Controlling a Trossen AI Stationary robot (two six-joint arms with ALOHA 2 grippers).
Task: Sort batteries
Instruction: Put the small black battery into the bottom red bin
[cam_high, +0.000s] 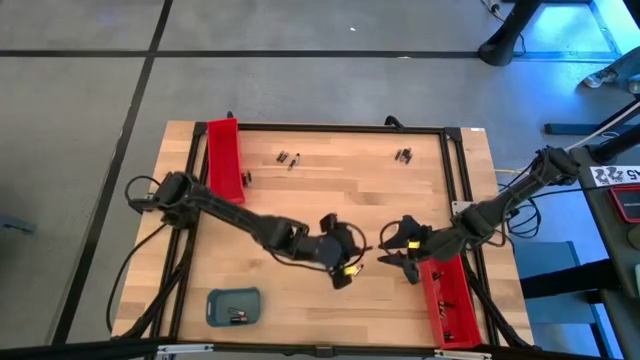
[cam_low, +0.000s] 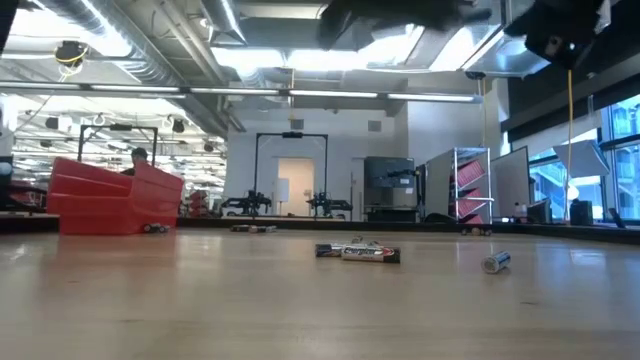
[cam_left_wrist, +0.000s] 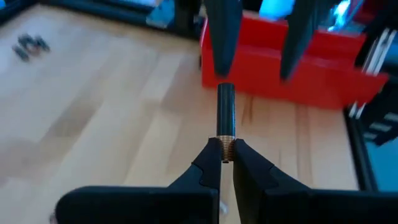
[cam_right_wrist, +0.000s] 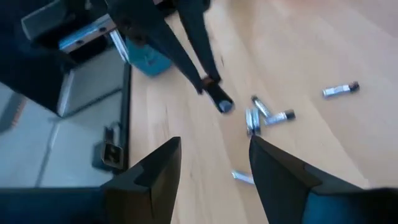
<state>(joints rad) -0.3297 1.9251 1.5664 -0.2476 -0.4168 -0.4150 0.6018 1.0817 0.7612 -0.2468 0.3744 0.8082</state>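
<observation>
- My left gripper (cam_left_wrist: 226, 154) sits over the middle of the wooden table (cam_high: 330, 200), its fingers pressed together on the coppery end of one dark battery (cam_left_wrist: 226, 115), which sticks straight out past the tips.
- From the high view, that left gripper (cam_high: 350, 270) points toward the right arm, with only a small gap between them.
- My right gripper (cam_high: 397, 252) hovers just beside the near red tray (cam_high: 448, 300), fingers spread apart and holding nothing; its wrist view shows both fingers (cam_right_wrist: 155, 171) wide with bare wood between them.
- Past those spread fingers I see a loose cluster of silvery batteries (cam_right_wrist: 264, 116) lying on the table, one more battery (cam_right_wrist: 341, 90) off on its own, and another (cam_right_wrist: 239, 177) close to the fingers.
- More batteries lie scattered at the far side of the table: a small pair (cam_high: 288, 158) and another small group (cam_high: 403, 155).
- The far red tray (cam_high: 225, 160) lies along the left edge, with a tiny dark piece (cam_high: 246, 177) just beside it.
- The blue-grey tray (cam_high: 234, 306) sits at the near left, with a few cells (cam_high: 236, 316) inside.
- In the low view, several batteries (cam_low: 358, 251) rest mid-table, and a single silvery one (cam_low: 497, 262) lies apart.
</observation>
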